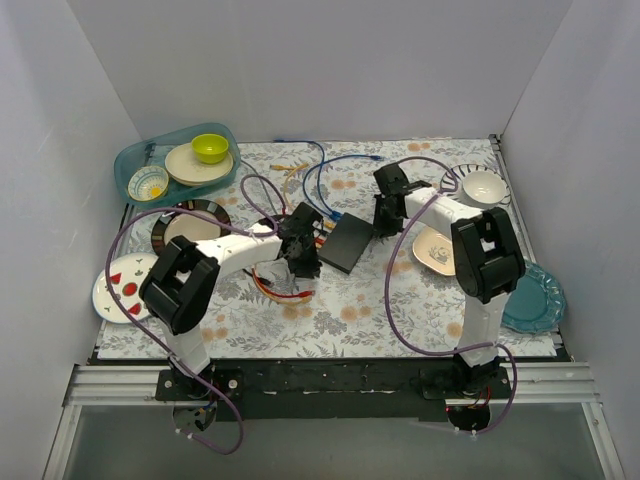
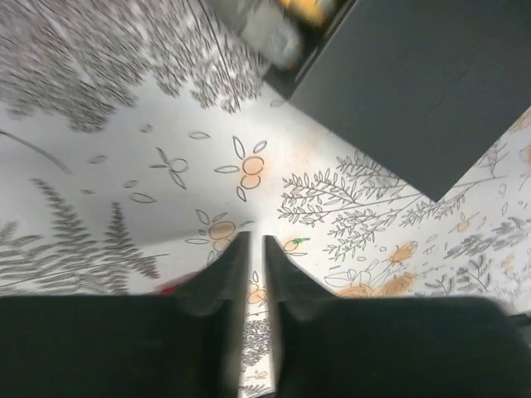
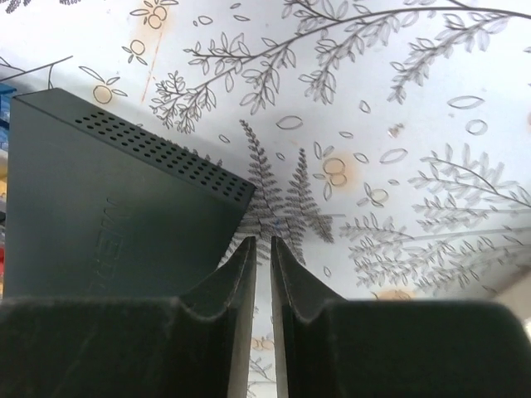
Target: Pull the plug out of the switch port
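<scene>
Switch [image 1: 345, 243] lay flat mid-table [image 1: 250, 320] between both arms, port edge facing left, where the blue and orange cables [image 1: 327, 218] bunched. Left pincer [image 2: 253, 240] was all but closed, only a slit, nothing in it, tips on the cloth just short of the switch corner. Right pincer [image 3: 261, 242] was parted a sliver, also empty, beside the vented side of the switch and not clamping it. Plug [image 2: 282, 37] looked blurred at the port edge; can't tell if it was seated.

Judged step: set up the pull. To do it well:
- the right should brace the box down or against its far side so it won't slide
- the left should open, take the plug body rather than the cable, and pull straight out along the socket, no twisting
</scene>
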Robot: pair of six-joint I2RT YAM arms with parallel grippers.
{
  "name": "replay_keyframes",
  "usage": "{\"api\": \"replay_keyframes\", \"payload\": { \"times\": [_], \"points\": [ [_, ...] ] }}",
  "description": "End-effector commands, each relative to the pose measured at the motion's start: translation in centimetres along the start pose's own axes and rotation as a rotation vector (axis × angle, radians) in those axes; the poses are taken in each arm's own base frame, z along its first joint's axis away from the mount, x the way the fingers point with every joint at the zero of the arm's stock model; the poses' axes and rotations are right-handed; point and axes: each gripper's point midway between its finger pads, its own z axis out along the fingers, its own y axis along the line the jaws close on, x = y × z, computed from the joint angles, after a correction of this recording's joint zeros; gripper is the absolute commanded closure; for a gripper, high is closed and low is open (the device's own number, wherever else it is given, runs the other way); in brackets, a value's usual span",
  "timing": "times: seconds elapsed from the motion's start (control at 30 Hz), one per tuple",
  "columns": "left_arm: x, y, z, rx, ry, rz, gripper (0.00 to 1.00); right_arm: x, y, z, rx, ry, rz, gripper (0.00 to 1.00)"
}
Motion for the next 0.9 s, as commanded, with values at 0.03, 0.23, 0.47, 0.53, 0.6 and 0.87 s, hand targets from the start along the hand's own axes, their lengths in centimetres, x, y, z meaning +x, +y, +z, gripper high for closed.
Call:
{"api": "replay_keyframes", "payload": {
  "times": [0.03, 0.23, 0.47, 0.53, 0.6, 0.87],
  "points": [
    [-7.6, -1.5, -7.1, -0.025, -0.312, -0.009, 0.75, -2.7, -0.1, -5.3, 0.001, -0.118, 0.007, 0.77],
    [-12.4, 1.3, -8.6, -0.049, -0.411, -0.123, 0.46, -1.4, 0.6, -8.4, -0.082, -0.137, 0.024, 0.69],
    [-18.0, 9.0, -5.6, -0.166, -0.396, -0.322, 0.47, 4.1, 0.9, -8.6, -0.160, -0.060, 0.029, 0.70],
    [-18.5, 10.2, -4.1, -0.197, -0.371, -0.347, 0.48, 5.9, 0.3, -8.3, -0.158, -0.031, 0.032, 0.70],
    [-19.7, 11.0, -3.8, -0.202, -0.372, -0.379, 0.48, 7.2, 0.0, -8.0, -0.157, -0.013, 0.036, 0.71],
    [-20.1, 11.2, 0.3, -0.176, -0.259, -0.391, 0.55, 10.8, -0.6, -7.8, -0.170, 0.033, 0.030, 0.71]
  ]
}}
